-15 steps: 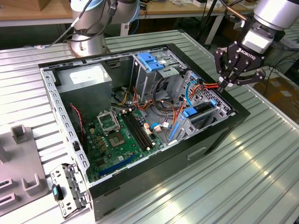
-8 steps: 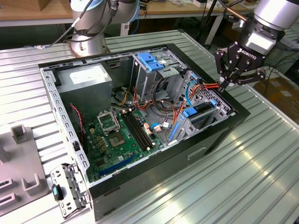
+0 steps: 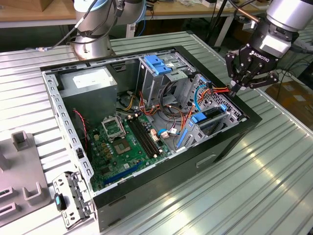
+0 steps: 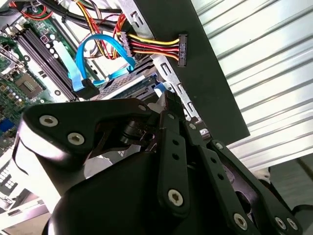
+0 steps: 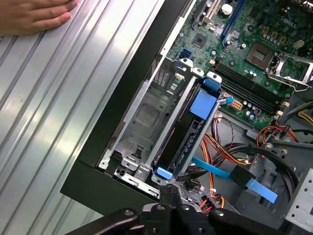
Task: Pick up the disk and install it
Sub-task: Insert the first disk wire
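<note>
**Exterior view: the disk lies at 7 o'clock from my jaws, on edge in the corner cage**

In the exterior view my gripper point(image 3: 234, 89) hangs over the rim of the computer case point(image 3: 230, 142), at the case's 3 o'clock corner. My jaws are drawn together to a single tip, and I see nothing held between them. The disk point(image 3: 211, 116) is just below and inward, at about 7 o'clock from that tip. It stands on edge in the drive cage point(image 3: 203, 128) with its blue carrier frame showing. Its long axis runs along the 2-to-8 o'clock line, roughly parallel to the case wall beside it.

In the first wrist view the disk point(image 5: 193, 132) is a dark slab between the cage's grey rails, and my gripper point(image 5: 169, 192) is just off its near end. I judge it already seated in its slot or very nearly so, though I cannot tell whether it is fully home.

Room is tight on the inner side. The power cables point(image 3: 218, 90) reach almost to my tip, and in the second wrist view their loose connector point(image 4: 182, 49) lies over the case wall, near my gripper point(image 4: 166, 100) but apart from it. A blue data cable point(image 5: 220, 169) crosses close by the cage. The outer side is open: bare ribbed surface point(image 3: 274, 186) spreads toward 4 o'clock. In the first wrist view a person's hand point(image 5: 34, 14) rests on that surface, well apart from the cage.
</note>
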`<move>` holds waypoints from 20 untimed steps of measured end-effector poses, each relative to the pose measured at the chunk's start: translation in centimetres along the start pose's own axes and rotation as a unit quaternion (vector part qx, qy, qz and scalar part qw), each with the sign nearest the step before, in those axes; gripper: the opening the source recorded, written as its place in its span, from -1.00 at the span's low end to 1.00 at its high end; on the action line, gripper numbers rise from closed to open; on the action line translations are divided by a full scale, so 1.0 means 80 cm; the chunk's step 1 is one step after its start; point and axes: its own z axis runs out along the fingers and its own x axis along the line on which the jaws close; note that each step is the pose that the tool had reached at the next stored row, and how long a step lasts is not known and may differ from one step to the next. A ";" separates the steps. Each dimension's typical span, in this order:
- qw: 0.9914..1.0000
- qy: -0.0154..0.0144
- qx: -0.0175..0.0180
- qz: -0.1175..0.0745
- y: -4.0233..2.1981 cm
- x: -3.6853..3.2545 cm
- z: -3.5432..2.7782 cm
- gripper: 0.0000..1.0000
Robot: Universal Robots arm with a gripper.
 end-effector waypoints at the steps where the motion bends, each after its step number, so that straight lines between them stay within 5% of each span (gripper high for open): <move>1: 1.000 0.000 0.000 -0.002 -0.0004 0.0002 0.0000 -0.79; 5: 1.000 0.001 0.000 -0.022 -0.0025 0.0014 -0.0001 -0.79; 11: 0.997 0.003 -0.001 -0.071 -0.0057 0.0031 -0.0002 -0.79; 20: 0.995 0.004 -0.002 -0.099 -0.0101 0.0038 -0.0003 -0.79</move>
